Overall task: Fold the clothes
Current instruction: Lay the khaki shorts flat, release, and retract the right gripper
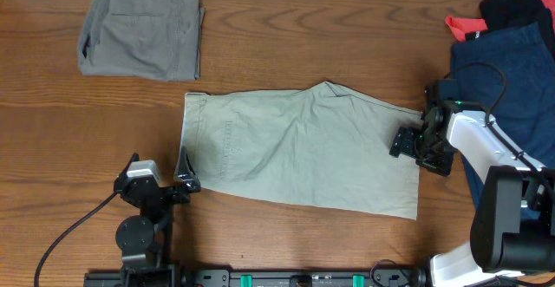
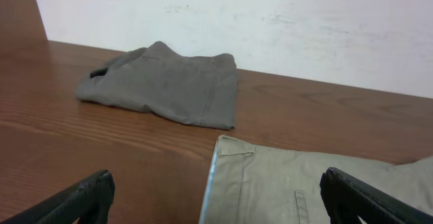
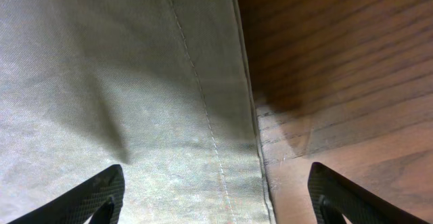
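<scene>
Gaping released, right claw [image 1: 399, 141] hovers over one flat khaki cotton shorts [image 1: 303, 148] hem; released left claw [image 1: 185, 172] faces one folded grey-olive pair [image 1: 143, 29].

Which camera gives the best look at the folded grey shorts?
The overhead view: it shows the whole folded grey shorts from above, every edge in frame. The left wrist view shows them too, but low and from one side. The right wrist view shows only khaki shorts and table.

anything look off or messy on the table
Nothing damaged or spilled. The khaki shorts lie spread but tilted, with a peak along the far edge. At the right edge sits a loose heap of navy, red and black clothes. The grey shorts are folded.
</scene>
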{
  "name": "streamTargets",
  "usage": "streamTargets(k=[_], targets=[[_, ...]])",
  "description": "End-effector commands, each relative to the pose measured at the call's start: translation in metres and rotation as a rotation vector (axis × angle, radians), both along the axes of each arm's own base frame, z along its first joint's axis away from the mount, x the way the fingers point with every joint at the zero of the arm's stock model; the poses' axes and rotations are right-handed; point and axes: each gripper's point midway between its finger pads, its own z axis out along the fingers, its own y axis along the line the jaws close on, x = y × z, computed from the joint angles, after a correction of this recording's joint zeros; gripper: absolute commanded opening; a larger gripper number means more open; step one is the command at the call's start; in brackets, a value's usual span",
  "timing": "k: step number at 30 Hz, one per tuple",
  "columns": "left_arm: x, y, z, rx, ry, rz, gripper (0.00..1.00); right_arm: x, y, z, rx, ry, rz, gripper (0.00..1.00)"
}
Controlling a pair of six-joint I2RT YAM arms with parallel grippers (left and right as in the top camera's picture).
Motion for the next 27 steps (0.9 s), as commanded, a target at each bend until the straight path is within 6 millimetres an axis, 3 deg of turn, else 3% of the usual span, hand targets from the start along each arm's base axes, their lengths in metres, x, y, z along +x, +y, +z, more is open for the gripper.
streamTargets(k=[1, 14, 20, 22, 24, 27], targets=[[0.000, 0.000, -0.016, 0.010, 0.037, -0.002, 0.98, -0.001, 0.000, 0.001, -0.013, -0.002, -0.005, 0.86], [0.000, 0.000, -0.016, 0.010, 0.037, -0.002, 0.98, -0.002, -0.003, -0.003, -0.030, -0.005, 0.013, 0.80], [0.000, 0.000, -0.016, 0.010, 0.037, -0.002, 0.98, -0.006, -0.003, -0.011, -0.029, -0.010, 0.013, 0.83], [0.000, 0.000, -0.016, 0.010, 0.037, -0.002, 0.98, -0.008, -0.003, -0.014, -0.029, -0.009, 0.012, 0.78], [0.000, 0.000, -0.016, 0.010, 0.037, -0.002, 0.98, -0.009, -0.002, -0.016, -0.029, -0.008, 0.013, 0.66], [0.000, 0.000, -0.016, 0.010, 0.037, -0.002, 0.98, -0.011, -0.002, -0.020, -0.029, -0.011, 0.013, 0.64]])
